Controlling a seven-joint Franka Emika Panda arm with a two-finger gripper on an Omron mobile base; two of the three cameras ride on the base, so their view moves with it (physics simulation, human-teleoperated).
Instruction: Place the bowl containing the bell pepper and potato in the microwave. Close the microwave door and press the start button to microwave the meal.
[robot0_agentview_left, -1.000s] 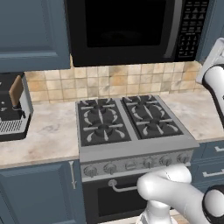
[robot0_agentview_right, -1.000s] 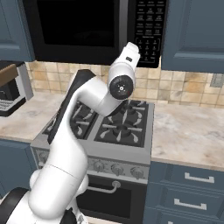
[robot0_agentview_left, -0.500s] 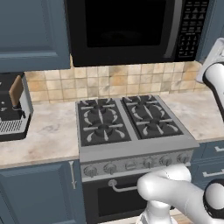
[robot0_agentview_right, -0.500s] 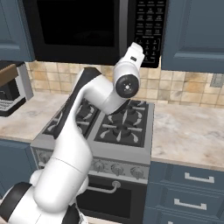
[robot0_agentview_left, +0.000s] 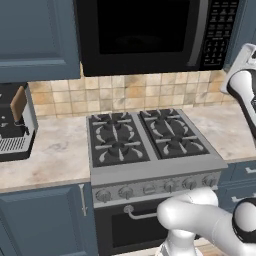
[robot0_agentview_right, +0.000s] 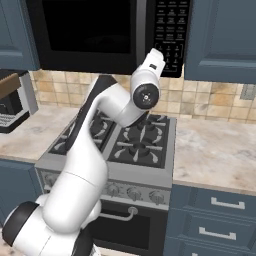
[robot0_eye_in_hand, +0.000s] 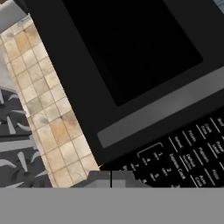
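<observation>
The large black boxy microwave hangs above the stove between the blue wall cabinets, its long axis running side to side along the wall and its dark glass front facing out into the room toward me. Its wide black door with the dark glass window lies flush against the body, shut, and the grey vertical bar handle stands upright along the door's right edge, just beside the keypad strip with its rows of small white-lettered buttons. In my hand view the whole front is rolled, so the handle runs as a slanted grey band between the window and the keys. My two-finger gripper is pressed together, the two tips meeting with no gap between them, and it holds nothing. It is raised to the lower part of the keypad, the fingertips close in front of the bottom keys; I cannot tell whether they touch the panel. From the right base view my white forearm angles up from over the black gas stove toward that same lower edge of the keypad. The beige tiled backsplash runs beneath the microwave, and a black and grey coffee machine sits on the marble counter at the left.
</observation>
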